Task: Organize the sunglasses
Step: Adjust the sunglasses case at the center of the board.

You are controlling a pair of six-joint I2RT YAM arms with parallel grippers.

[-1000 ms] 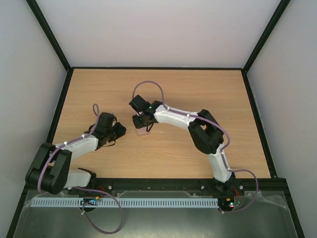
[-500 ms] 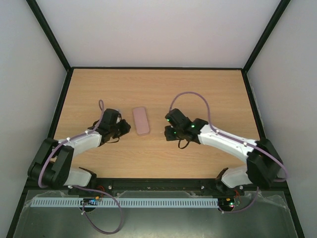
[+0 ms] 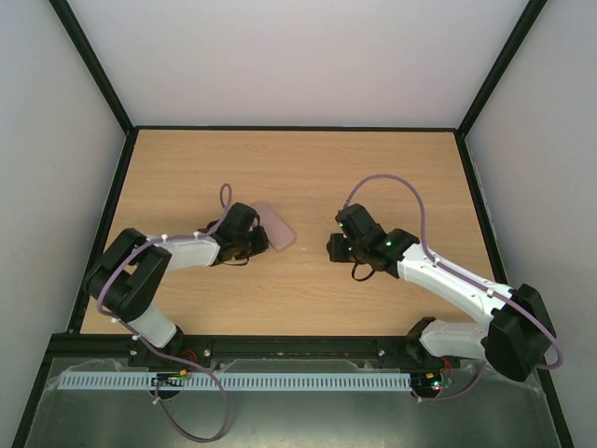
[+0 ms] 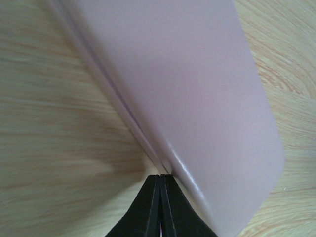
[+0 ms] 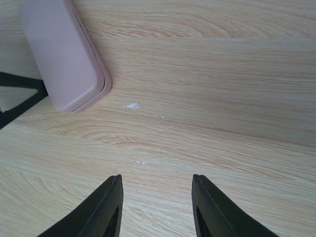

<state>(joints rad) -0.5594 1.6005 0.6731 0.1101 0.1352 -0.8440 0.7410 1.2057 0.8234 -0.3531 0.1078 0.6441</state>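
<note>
The pinkish case (image 3: 276, 224) lies closed on the wooden table, turned at a slant. It fills the left wrist view (image 4: 187, 84) and shows at the upper left of the right wrist view (image 5: 61, 54). My left gripper (image 3: 264, 243) is shut, its fingertips (image 4: 161, 177) pressed together and touching the seam at the case's near left corner. My right gripper (image 3: 336, 248) is open and empty (image 5: 157, 185), apart from the case on its left, low over bare wood. The sunglasses are not in view.
The wooden table (image 3: 308, 168) is walled by black-framed white panels at the back and sides. A few small white specks (image 5: 132, 105) lie on the wood in front of my right gripper. My left fingers (image 5: 19, 98) show dark beside the case in the right wrist view.
My right gripper has let go of the case and drawn back to the right. My left gripper has moved right up to the case, which now lies turned at a slant.
</note>
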